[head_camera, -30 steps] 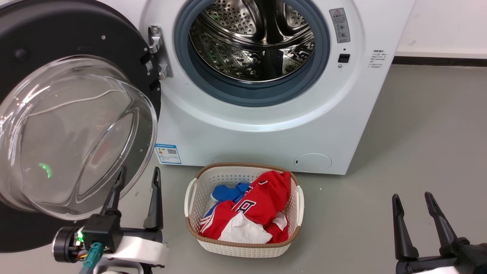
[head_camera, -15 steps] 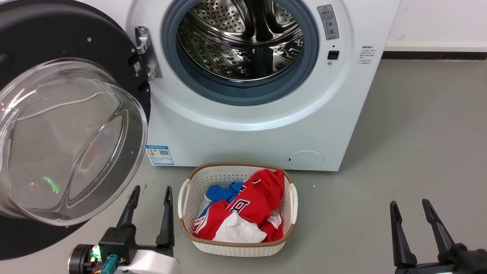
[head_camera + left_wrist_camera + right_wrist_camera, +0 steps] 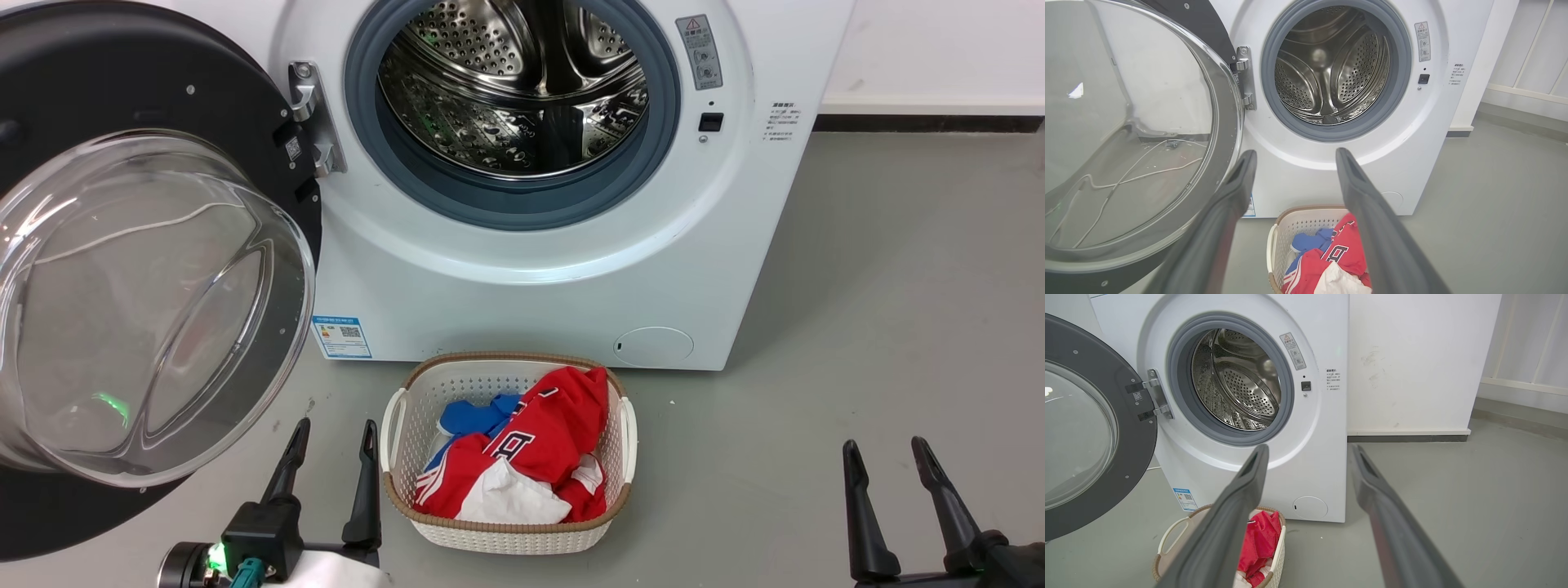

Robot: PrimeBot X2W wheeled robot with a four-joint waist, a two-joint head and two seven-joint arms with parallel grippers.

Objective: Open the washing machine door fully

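The washing machine (image 3: 571, 286) (image 3: 1298, 175) (image 3: 1310, 428) is a white front-loader with a grey seal around its bare steel drum. Its round black door (image 3: 122, 82) (image 3: 1224, 122) (image 3: 1133, 433), with a bulging glass bowl (image 3: 147, 302), stands swung wide to the left on its metal hinge (image 3: 310, 118). My left gripper (image 3: 336, 429) (image 3: 1294, 153) is open at the lower left, just right of the bowl's lower rim and clear of it, with nothing between its fingers. At the lower right my right gripper (image 3: 886, 445) (image 3: 1310, 447) is open and empty, well away from the machine.
A white laundry basket (image 3: 620, 429) (image 3: 1278, 228) (image 3: 1167, 539) with red, blue and white clothes sits on the grey floor in front of the machine, close beside my left gripper. A white wall (image 3: 1412, 363) with a dark skirting runs right of the machine.
My left gripper has drawn back down and to the right, away from the glass bowl's lower rim, staying open. The head camera has shifted slightly. The right gripper holds its place.
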